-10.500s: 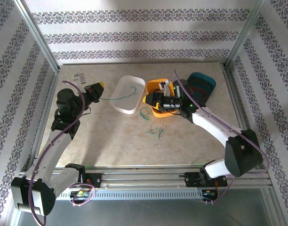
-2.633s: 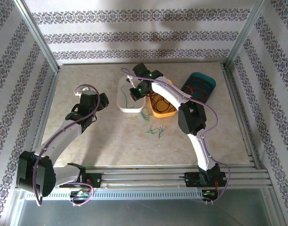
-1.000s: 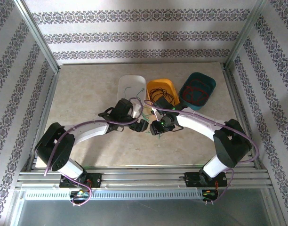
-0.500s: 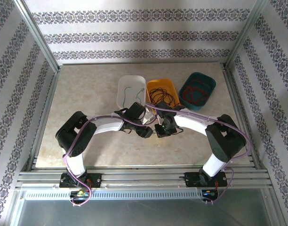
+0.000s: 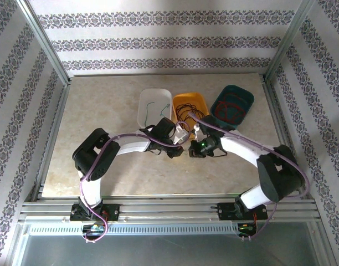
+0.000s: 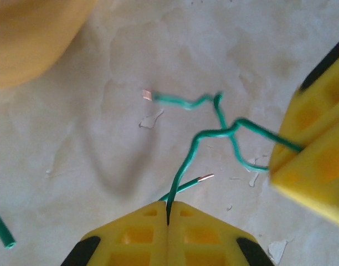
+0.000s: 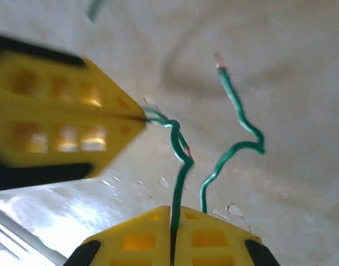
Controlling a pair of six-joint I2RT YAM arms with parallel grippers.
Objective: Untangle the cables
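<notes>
Top external: white tray [image 5: 142,113], green cable [image 5: 149,105]; orange tray [image 5: 200,99], dark cables [image 5: 187,114]; teal tray [image 5: 250,98], red cables [image 5: 229,108]; end effectors [image 5: 177,151] [image 5: 193,148] gripping green wires [image 6: 205,136]

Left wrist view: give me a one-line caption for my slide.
The left gripper and the right gripper each pinch the twisted green cables over the table.

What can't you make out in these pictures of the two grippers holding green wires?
Top view: the green wires are too small to follow between the left gripper and right gripper.
Left wrist view: a loose green piece, cut off by the bottom-left edge.
Right wrist view: the left gripper's fingers are blurred.
Top view: red cables in the teal tray, too small to count.
</notes>
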